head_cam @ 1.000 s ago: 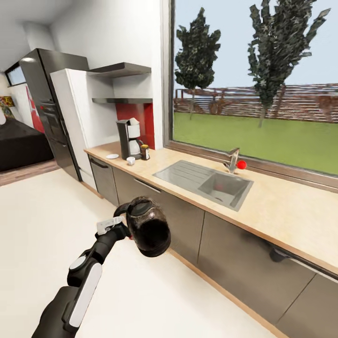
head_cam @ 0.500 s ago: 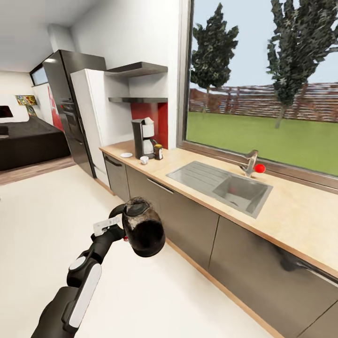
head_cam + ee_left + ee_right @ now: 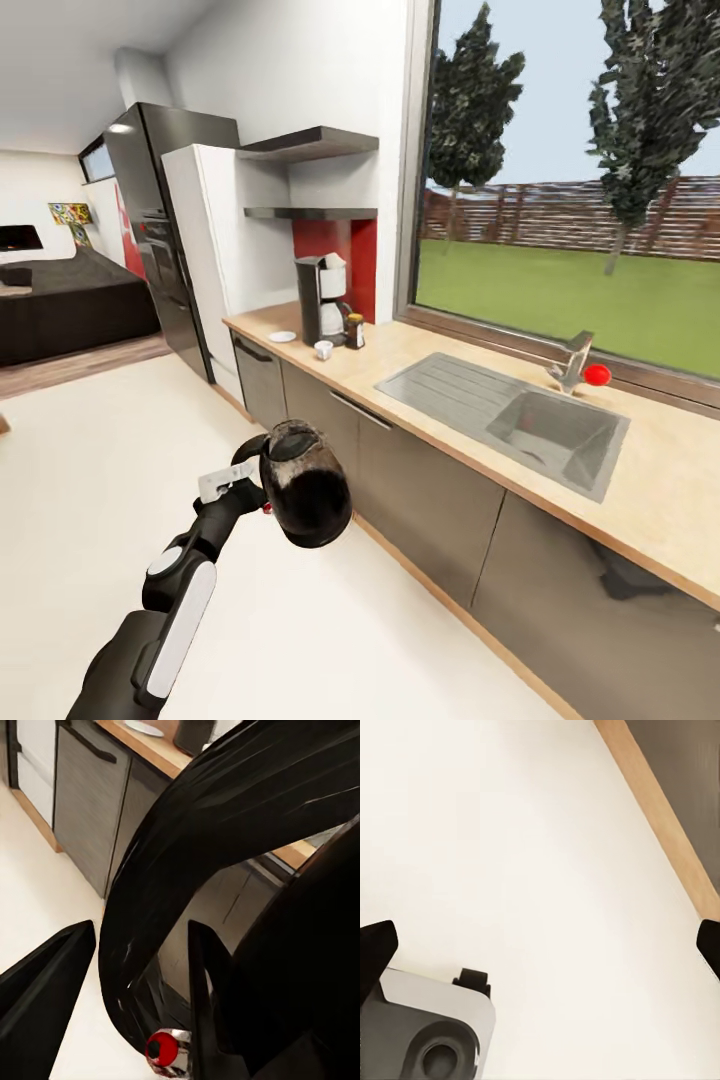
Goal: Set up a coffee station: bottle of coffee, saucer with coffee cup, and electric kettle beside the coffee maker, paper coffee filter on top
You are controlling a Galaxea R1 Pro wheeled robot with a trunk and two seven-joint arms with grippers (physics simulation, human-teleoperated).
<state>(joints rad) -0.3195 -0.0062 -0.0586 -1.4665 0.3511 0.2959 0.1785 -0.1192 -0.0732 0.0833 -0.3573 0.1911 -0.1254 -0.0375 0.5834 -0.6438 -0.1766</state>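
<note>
In left gripper (image 3: 252, 482), rounded dark glass electric kettle (image 3: 305, 497), black loop handle.

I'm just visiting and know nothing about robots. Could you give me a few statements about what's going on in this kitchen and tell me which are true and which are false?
1. The left gripper holds the electric kettle above the floor. True.
2. The coffee cup sits on the saucer. False: the cup stands on the countertop apart from the saucer.
3. The bottle of coffee stands on the counter beside the coffee maker. True.
4. The right gripper is carrying a filter. False: its fingers are spread wide with nothing between them.
5. The kettle rests inside the sink. False: it is in the gripper's grasp, off the counter.
</note>
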